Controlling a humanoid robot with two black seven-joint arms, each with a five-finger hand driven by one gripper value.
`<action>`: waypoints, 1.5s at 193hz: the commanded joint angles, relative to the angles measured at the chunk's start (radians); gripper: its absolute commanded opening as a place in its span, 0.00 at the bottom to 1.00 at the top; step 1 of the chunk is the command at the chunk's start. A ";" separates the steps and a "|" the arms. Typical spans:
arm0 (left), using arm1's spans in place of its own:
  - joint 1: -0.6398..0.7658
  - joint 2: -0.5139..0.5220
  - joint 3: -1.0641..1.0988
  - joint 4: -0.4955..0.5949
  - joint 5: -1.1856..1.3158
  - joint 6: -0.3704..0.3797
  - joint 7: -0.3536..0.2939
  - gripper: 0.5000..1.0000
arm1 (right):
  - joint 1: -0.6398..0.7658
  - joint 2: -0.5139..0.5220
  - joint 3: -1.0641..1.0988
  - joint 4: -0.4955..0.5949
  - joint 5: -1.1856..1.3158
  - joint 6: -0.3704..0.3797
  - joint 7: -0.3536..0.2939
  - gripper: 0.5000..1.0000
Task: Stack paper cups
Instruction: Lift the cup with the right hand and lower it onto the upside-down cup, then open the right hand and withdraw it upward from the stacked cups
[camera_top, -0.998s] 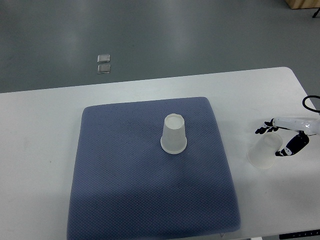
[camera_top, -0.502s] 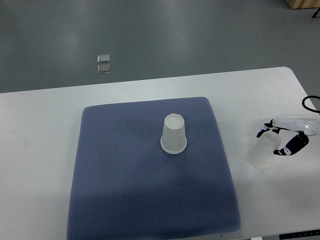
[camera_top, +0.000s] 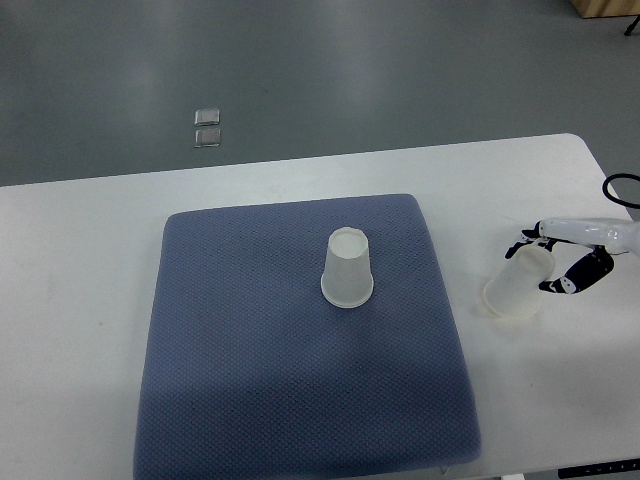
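Paper cups are two: one (camera_top: 348, 268) stands upside down near the middle of the blue mat (camera_top: 230, 350), the other (camera_top: 518, 285) is off the mat on the white table (camera_top: 80, 300), tilted, its rim toward the mat. The right hand (camera_top: 562, 262) comes in from the right edge and its fingers close around that tilted cup's base end, one above and the others below. The grip looks light, though the dark fingertips are too small to judge contact. A thin wall could buckle under squeeze, or the cup could slip and roll. The standing cup lies well apart, to the hand's left.
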 joint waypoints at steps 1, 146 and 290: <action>0.000 0.000 0.001 0.000 0.000 0.000 0.000 1.00 | 0.061 0.001 0.011 -0.004 0.009 0.052 0.015 0.31; 0.000 0.000 0.001 0.000 0.000 0.000 0.000 1.00 | 0.442 0.256 0.017 -0.005 0.168 0.295 -0.043 0.32; 0.000 0.000 0.001 0.000 0.000 0.000 0.000 1.00 | 0.447 0.368 0.014 -0.025 0.165 0.310 -0.098 0.33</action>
